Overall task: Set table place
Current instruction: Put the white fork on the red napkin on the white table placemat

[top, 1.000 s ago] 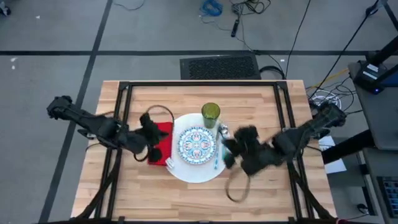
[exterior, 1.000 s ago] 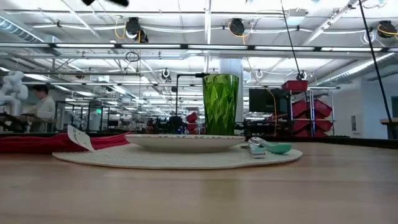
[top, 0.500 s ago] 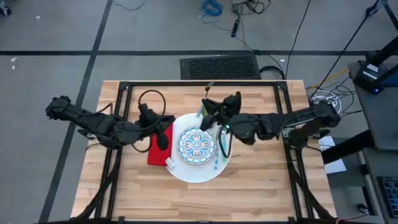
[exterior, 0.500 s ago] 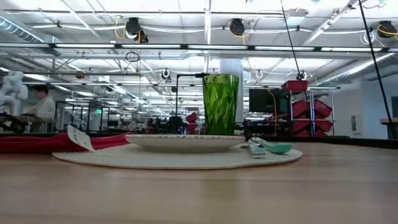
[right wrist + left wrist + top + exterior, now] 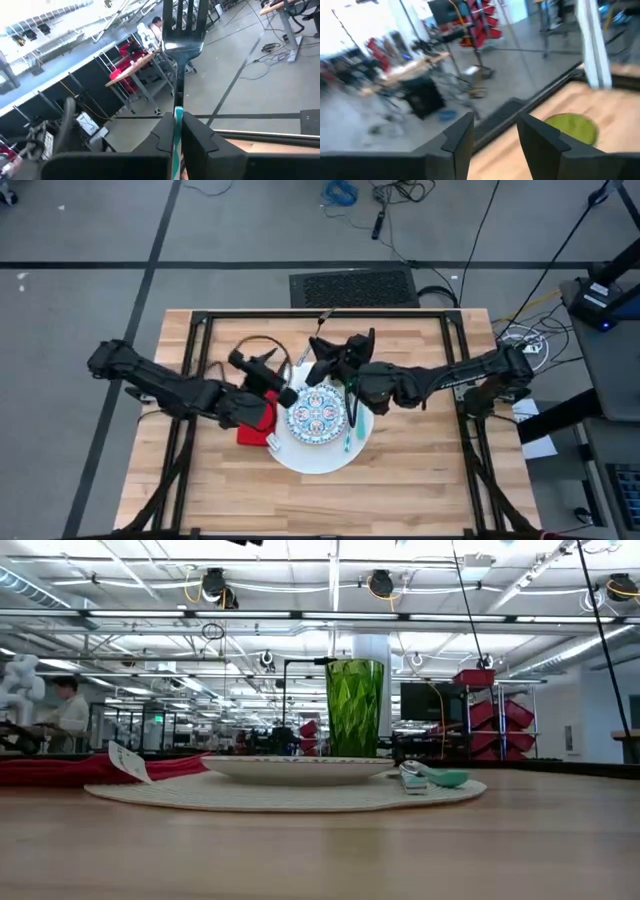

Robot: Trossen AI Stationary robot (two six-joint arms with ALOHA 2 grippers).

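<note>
teal-handled fork (image 5: 181, 45) stands tines-up, pinched in the right gripper (image 5: 335, 358) above the green tumbler (image 5: 339, 372), with the red napkin (image 5: 259, 420) probably its spot, left of the plates beside the slack, empty left gripper (image 5: 272, 370).

No text, label, brand, number or sign is legible in any view.
</note>
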